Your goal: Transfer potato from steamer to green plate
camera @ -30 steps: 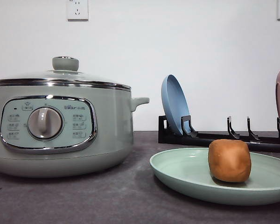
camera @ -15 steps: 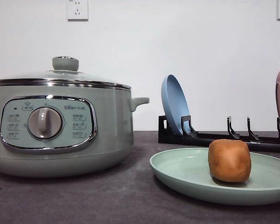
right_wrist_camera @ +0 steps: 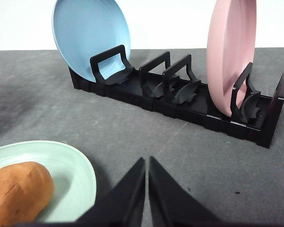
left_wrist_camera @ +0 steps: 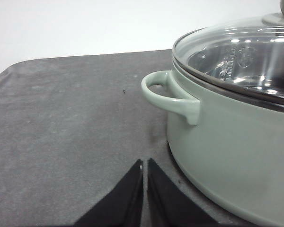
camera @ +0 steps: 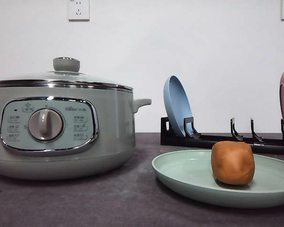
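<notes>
Resting on the green plate, the potato is seen as a smooth, matte orange-brown lump, rounded yet slightly blocky. The plate is wide, shallow and pale mint, and it is set on a dark grey, felt-like tabletop. From the right wrist, the right tool is shown with its black fingers pressed together and nothing between them; plate and potato lie just beside it, while a ribbed black rack is placed well ahead, with a blue plate and a pink plate held upright in its slots. From the left wrist, the left tool is likewise closed and empty, close beside the steamer, whose looped side handle and glass lid are revealed. The steamer's chrome-rimmed panel and round dial are presented in the front view.
</notes>
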Tool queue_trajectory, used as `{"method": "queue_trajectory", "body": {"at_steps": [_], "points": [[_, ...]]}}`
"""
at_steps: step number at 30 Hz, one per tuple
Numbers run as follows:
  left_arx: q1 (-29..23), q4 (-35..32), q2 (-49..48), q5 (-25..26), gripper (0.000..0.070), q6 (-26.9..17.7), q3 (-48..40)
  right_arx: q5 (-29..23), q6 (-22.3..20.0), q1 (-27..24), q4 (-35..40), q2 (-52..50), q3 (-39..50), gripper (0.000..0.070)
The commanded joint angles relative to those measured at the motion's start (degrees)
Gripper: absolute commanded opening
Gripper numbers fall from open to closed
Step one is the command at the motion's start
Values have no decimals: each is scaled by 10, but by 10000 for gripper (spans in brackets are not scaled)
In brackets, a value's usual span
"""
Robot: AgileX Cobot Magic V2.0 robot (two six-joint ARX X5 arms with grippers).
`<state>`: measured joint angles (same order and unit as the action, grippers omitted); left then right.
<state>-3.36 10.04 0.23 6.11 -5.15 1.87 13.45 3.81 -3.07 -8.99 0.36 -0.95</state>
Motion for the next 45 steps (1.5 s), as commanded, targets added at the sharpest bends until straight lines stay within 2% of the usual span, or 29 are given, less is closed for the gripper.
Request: {"method": "queue_trajectory", "body": {"at_steps": [1,45], "points": [[-1,5,-1,0,9,3,-12,0,-1,-1,0,-2,3,0],[-1,5,-1,0,9,3,-12,0,-1,-1,0,-2,3,0]]}}
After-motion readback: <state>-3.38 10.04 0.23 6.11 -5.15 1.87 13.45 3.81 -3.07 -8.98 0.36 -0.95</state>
